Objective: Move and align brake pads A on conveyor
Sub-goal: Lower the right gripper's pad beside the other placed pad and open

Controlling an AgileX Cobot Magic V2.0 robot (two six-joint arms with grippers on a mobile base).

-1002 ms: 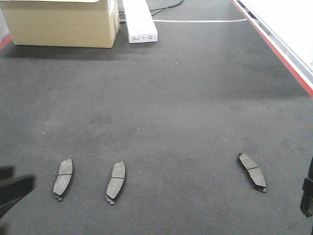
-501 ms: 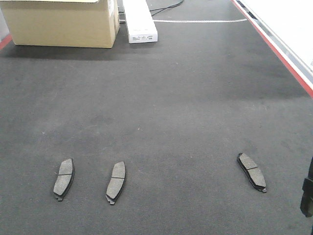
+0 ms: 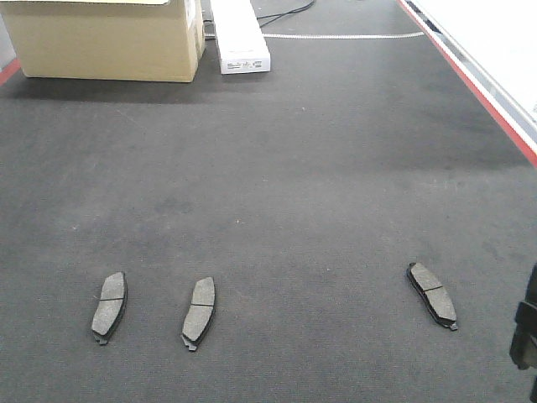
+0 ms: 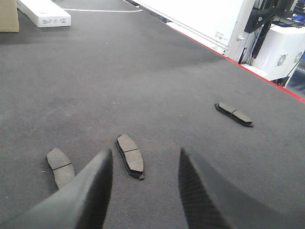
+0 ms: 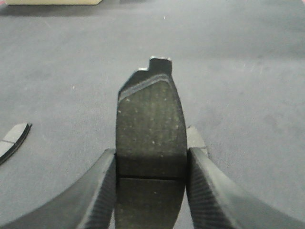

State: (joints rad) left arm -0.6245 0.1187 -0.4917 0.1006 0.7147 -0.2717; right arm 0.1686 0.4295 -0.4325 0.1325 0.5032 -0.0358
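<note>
The right claw (image 5: 150,191) is clamped on one brake pad (image 5: 150,129), its two fingers pressing the pad's long edges. The pad stands up between them, friction face toward the camera, centre groove level with the fingertips and the notched metal backing plate showing at the top. A second pad's pale end (image 5: 196,138) peeks out just behind the right finger, and another pad's end (image 5: 10,140) lies on the belt at the left edge of that view. In the front view only a dark piece of the right arm (image 3: 524,332) shows at the lower right edge.

The left claw (image 4: 143,191) hangs above the belt with its fingers spread wide and nothing between them. Just beyond the gap between its fingers lies the middle pad (image 4: 129,155), apart from them, with the leftmost pad (image 4: 59,166) beside the left finger's outer side. The third pad (image 4: 233,114) lies well apart to the right, near the red side rail (image 4: 267,78).

On the conveyor (image 3: 277,168) the front view shows the left pad (image 3: 109,306) and its neighbour (image 3: 199,312) near each other, roughly parallel, and the right pad (image 3: 432,294) far off, slanted the other way.

At the belt's far end stand a cardboard box (image 3: 105,38) and a long white carton (image 3: 239,34) with a small printed label too small to read.
</note>
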